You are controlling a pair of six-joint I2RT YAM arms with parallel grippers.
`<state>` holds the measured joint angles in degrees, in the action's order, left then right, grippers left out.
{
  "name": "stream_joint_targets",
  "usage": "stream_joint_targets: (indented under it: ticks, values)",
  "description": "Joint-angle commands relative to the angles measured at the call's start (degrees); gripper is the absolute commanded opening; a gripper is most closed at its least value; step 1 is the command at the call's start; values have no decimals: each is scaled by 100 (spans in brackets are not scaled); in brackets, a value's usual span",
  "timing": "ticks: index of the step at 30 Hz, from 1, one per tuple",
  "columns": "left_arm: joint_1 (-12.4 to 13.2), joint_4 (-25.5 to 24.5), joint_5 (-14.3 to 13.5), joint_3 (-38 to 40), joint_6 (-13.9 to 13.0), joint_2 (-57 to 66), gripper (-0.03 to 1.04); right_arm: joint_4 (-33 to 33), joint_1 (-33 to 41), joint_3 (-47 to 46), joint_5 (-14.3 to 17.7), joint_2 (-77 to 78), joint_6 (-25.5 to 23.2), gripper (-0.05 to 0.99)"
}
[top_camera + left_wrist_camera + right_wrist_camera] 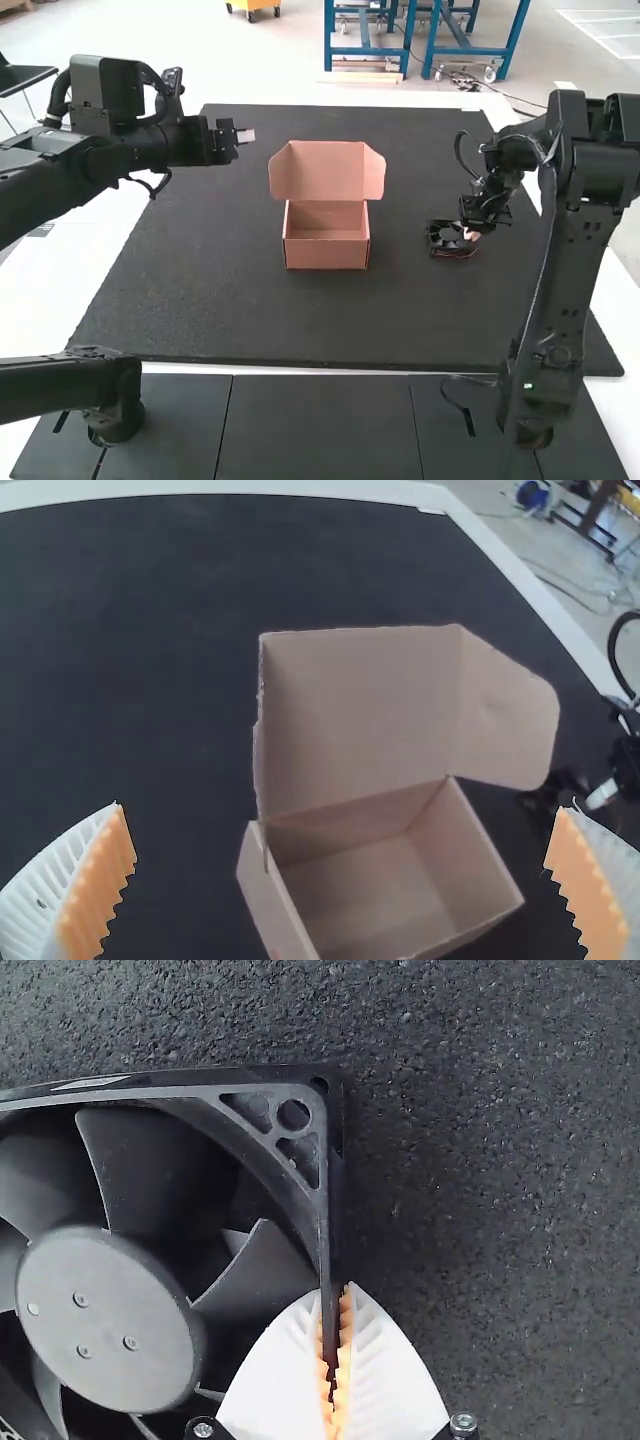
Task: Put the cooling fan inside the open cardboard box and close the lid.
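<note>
The cooling fan (448, 238) sits on the black mat (200, 270) to the right of the open cardboard box (326, 252). The right tool (333, 1360) pinches its frame edge and hides part of it from above. The left tool (240, 134) hangs spread wide, left of the box.

The cooling fan (100, 1330) is cut off at the right wrist view's edge, its rim partly hidden between the fingers (385, 1380). The front of the cardboard box (360, 730) is cropped in the left wrist view.
</note>
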<state>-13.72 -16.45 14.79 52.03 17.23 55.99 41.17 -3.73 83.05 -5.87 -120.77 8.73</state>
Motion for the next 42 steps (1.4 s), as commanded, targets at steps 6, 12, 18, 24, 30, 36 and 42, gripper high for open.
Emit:
stream_joint_targets:
  ticks: [6, 12, 18, 24, 30, 36, 42]
  values:
    - [53, 107, 7, 106, 17, 97, 97, 181, -76, 379, -547, 555, -3, -2]
    - [53, 133, 16, 18, 17, 105, 97, 339, -163, 441, -705, 1240, -47, -2]
    - [53, 133, 16, -35, 26, 141, 97, 559, -137, 159, -802, 1943, -91, -2]
    - [53, 107, 16, -44, 26, 176, 97, 752, -111, -333, -1136, 2717, -144, -2]
    - [53, 63, 7, -114, 26, 176, 97, 1086, 100, -728, -1496, 3420, -152, -2]
    - [53, 63, -11, -141, 43, 176, 97, 1245, 434, -1027, -1681, 4097, -214, -2]
    - [53, 115, -20, -202, 43, 176, 97, 1245, 1014, -1317, -1769, 4659, -495, -2]
